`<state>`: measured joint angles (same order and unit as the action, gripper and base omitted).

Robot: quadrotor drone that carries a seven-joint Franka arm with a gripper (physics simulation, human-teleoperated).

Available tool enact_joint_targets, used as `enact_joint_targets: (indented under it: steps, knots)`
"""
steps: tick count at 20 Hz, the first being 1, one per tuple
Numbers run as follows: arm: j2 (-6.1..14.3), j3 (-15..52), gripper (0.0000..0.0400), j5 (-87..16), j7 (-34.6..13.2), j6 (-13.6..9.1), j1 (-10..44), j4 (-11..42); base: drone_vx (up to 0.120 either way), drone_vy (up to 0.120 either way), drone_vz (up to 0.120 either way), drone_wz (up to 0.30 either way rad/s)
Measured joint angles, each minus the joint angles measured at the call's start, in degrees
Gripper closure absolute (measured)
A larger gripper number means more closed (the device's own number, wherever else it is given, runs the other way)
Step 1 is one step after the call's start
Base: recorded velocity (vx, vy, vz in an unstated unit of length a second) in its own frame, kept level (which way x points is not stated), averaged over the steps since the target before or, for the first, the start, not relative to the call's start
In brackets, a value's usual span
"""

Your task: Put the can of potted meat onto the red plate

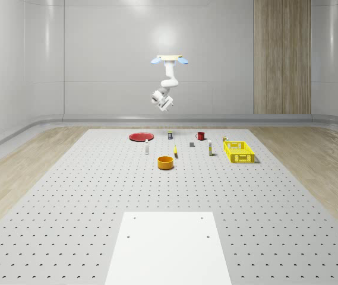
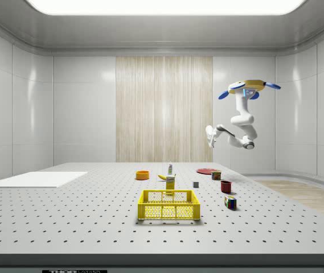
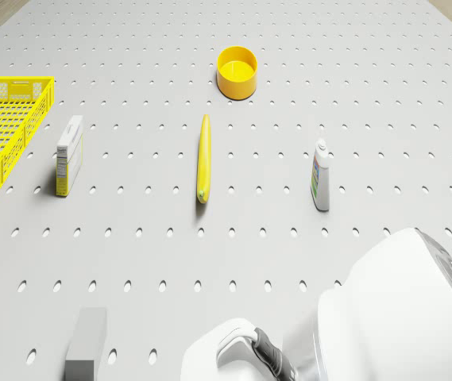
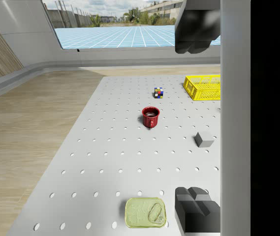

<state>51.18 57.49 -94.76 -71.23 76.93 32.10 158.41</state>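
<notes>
1. Your drone (image 1: pixel 170 59) hovers high above the far end of the table (image 1: pixel 68 196). It sits a little past the red plate (image 1: pixel 141 136) on the side away from the white mat (image 1: pixel 167 249), with nothing under it to rest on. That height reads as a survey position, not a pick position.
2. The gripper (image 1: pixel 161 102) hangs well above the red plate on the folded arm. In the wrist view its fingers (image 4: pixel 196 209) stand wide apart with nothing between them, so your hand is empty and ready to close on something.
3. The can of potted meat (image 4: pixel 145 212) lies flat on the table with its pull-tab lid facing up. In the whole-scene view it is just beside the red plate, on that view's right, apart from the rim. It lies between the plate and the red mug (image 4: pixel 150 117).
4. The can shows low in the wrist view, near the lower finger. I judge the wrist is already roughly aimed at it, and what remains is a long descent.
5. Lying flat, the can offers its short sides to the fingers, so a top-down grasp across the narrow width looks most secure.
6. Farther from the red plate than the mug are a puzzle cube (image 4: pixel 158 92) and the yellow basket (image 4: pixel 203 86). Neither of them lies between the can and the plate, so your carry should be short and unobstructed.
7. The main risk is nudging the can on touchdown. It is not yet grasped or lifted.
</notes>
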Motion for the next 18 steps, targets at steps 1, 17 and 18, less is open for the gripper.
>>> enact_joint_targets:
  steps: [1,17,18]
  knots:
    - [0.74,2.01,0.0,-3.8,-2.3,-1.39,3.09,1.77,0.0,0.0,-0.12,0.0]
    - [9.22,13.93,0.0,-18.85,-17.73,-10.06,25.89,7.52,0.0,0.0,-0.112,0.0]
    - [9.58,14.15,0.0,-18.81,-18.0,-9.96,26.26,7.52,0.0,0.0,-0.12,0.0]
